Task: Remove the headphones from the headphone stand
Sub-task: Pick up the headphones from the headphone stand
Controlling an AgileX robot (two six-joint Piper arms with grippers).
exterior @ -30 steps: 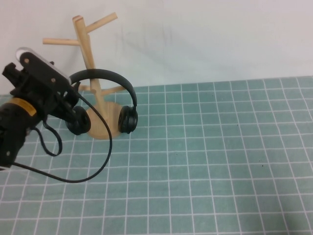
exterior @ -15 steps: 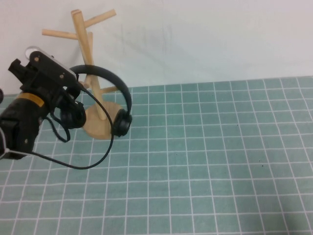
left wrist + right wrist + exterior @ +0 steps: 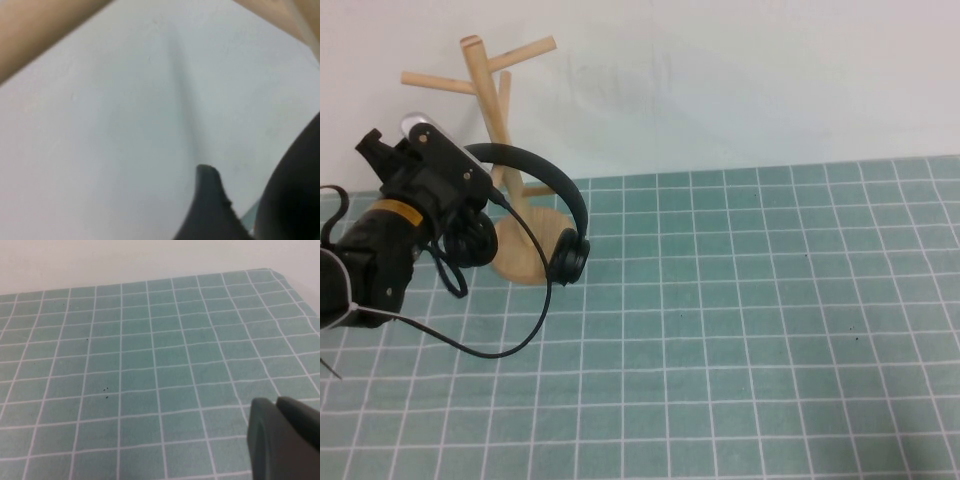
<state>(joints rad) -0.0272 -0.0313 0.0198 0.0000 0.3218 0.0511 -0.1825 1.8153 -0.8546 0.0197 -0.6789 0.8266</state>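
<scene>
- High view: green grid mat [image 3: 740,330] bare across the right; right gripper [image 3: 285,437] parked off it, finger state impossible to tell.
- Headphone stand [image 3: 498,130] leaning much as a second ago.
- Headphones [image 3: 535,215] shifted left and lower, headband still around the stand's pole.
- Left gripper [image 3: 470,215] at the left ear cup, apparently clamped on it.

Left hand [image 3: 470,215] raised, far left.

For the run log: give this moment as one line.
left gripper: at headphones, grip hidden | headphones: around stand pole | right gripper: over mat, away from stand
</scene>
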